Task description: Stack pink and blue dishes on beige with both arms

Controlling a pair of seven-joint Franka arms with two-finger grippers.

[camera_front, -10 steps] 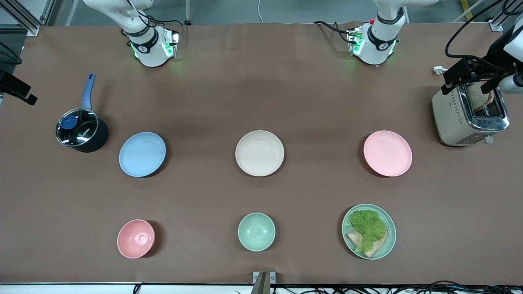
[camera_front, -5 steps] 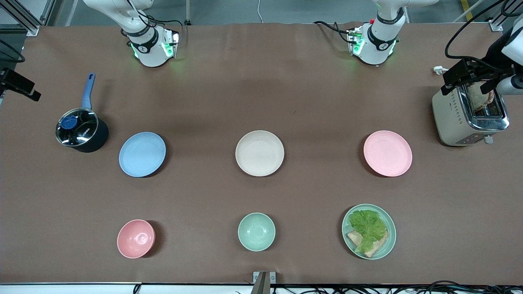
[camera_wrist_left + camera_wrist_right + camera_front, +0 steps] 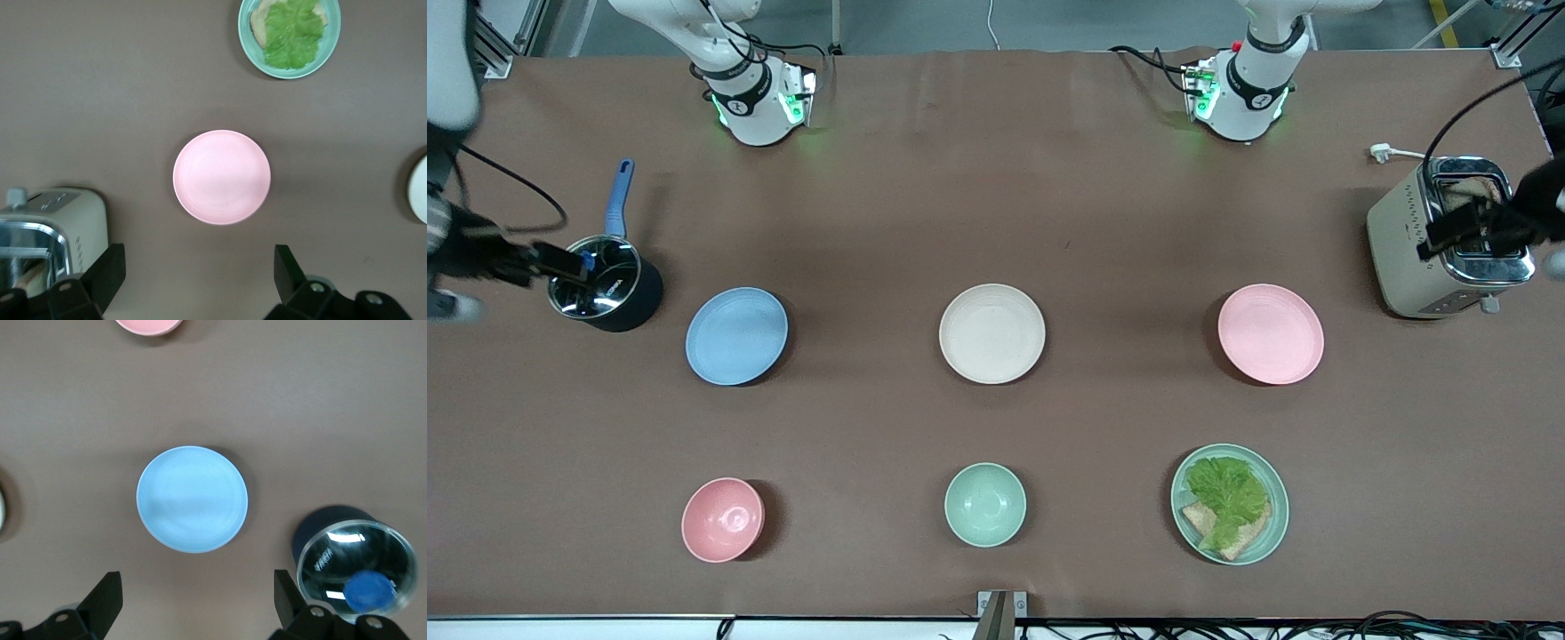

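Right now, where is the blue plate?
In the front view the blue plate lies flat toward the right arm's end of the table, beside the lidded pot and in line with the beige plate; the pink bowl sits nearer the camera.

I am hovering my left gripper (image 3: 1480,233) over the toaster (image 3: 1449,240) and my right gripper (image 3: 560,260) over the pot (image 3: 605,284), with three plates lying between: blue (image 3: 736,336), beige (image 3: 992,333), pink (image 3: 1271,333).
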